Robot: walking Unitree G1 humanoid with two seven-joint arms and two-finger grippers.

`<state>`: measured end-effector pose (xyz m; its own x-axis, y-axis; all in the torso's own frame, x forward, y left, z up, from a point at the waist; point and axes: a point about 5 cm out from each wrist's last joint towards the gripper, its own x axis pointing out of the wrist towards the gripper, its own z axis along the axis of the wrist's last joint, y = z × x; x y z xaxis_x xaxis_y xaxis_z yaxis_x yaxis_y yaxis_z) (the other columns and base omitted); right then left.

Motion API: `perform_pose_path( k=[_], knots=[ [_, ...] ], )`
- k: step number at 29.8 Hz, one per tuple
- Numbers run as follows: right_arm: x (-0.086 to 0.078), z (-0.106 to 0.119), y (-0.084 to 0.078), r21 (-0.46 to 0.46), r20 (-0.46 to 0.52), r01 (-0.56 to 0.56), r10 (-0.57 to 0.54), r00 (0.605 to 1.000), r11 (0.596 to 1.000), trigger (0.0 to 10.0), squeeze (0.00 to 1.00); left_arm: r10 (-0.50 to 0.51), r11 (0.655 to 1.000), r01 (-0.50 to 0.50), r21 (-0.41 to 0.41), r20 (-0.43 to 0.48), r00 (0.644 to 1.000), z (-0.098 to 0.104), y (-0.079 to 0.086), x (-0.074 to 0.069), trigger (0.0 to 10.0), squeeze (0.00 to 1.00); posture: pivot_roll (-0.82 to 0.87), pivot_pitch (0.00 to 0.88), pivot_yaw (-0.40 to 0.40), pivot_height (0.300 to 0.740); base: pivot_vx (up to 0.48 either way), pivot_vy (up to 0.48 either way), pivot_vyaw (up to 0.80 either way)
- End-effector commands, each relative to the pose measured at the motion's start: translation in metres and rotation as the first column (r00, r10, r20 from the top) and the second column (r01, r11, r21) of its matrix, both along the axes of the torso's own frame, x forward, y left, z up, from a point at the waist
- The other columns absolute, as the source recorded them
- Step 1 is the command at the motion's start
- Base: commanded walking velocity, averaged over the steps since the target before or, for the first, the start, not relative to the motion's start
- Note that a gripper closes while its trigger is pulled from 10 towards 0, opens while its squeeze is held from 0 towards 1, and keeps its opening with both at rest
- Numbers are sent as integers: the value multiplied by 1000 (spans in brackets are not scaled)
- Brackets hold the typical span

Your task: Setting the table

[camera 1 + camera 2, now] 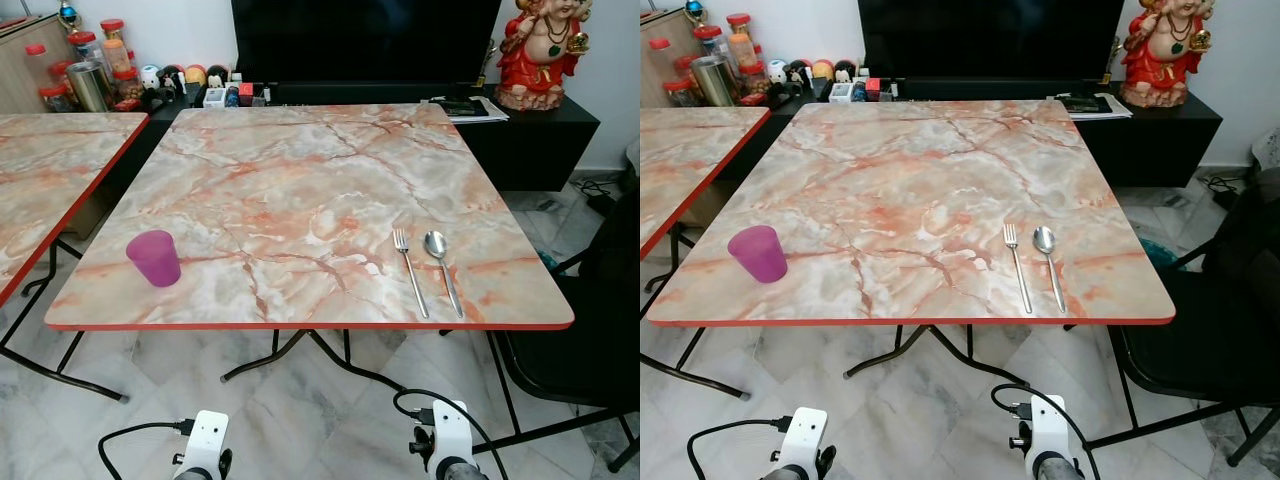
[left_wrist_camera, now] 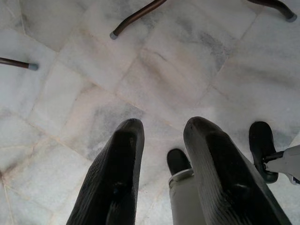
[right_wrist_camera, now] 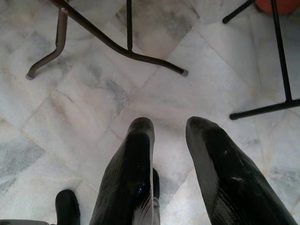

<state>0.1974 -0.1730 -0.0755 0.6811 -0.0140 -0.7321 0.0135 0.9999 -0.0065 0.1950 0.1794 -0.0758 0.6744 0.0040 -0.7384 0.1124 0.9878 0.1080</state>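
Observation:
A purple plastic cup (image 1: 153, 257) stands upright near the front left corner of the marble-patterned table (image 1: 300, 170). A silver fork (image 1: 410, 272) and a silver spoon (image 1: 441, 268) lie side by side near the front right edge, handles toward me. Both arms hang below the table edge, the left arm (image 1: 205, 445) and the right arm (image 1: 447, 440). In the left wrist view my left gripper (image 2: 161, 129) is open over the floor tiles with nothing between its fingers. My right gripper (image 3: 168, 124) is likewise open and holds nothing.
A second marble table (image 1: 50, 170) stands at the left. A black chair (image 1: 590, 340) is at the right. Behind the table a black cabinet (image 1: 540, 130) carries a TV, a red statue (image 1: 540, 50) and jars (image 1: 90, 70). Metal table legs (image 3: 117, 47) cross the floor.

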Motion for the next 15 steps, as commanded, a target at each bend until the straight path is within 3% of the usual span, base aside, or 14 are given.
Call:
perform_pose_path(
  k=[1, 10, 13, 15],
  knots=[
    [3, 2, 0, -11, 24, -29, 29, 999, 1000, 10000, 0, 15, 1000, -15, -2, -9, 1000, -1, 0, -1, 10000, 0, -62, 0, -12, 736, 0, 0, 0],
    [-28, -5, -22, -42, 58, 38, -35, 998, 998, 10000, 0, 8, 1000, -8, 3, -14, 1000, -2, 3, -4, 10000, 0, -81, 0, 3, 736, 0, 0, 0],
    [-41, -5, -28, -63, 110, 73, -66, 992, 995, 10000, 0, -8, 1000, 8, 10, -19, 1000, -2, 5, -5, 10000, 0, -111, 0, 23, 736, 0, 0, 0],
    [-48, 2, -31, -100, 210, 77, -55, 976, 992, 10000, 0, -19, 1000, 20, 14, -21, 1000, -2, 7, -5, 10000, 0, -123, 0, 30, 736, 0, 0, 0]
  ],
)
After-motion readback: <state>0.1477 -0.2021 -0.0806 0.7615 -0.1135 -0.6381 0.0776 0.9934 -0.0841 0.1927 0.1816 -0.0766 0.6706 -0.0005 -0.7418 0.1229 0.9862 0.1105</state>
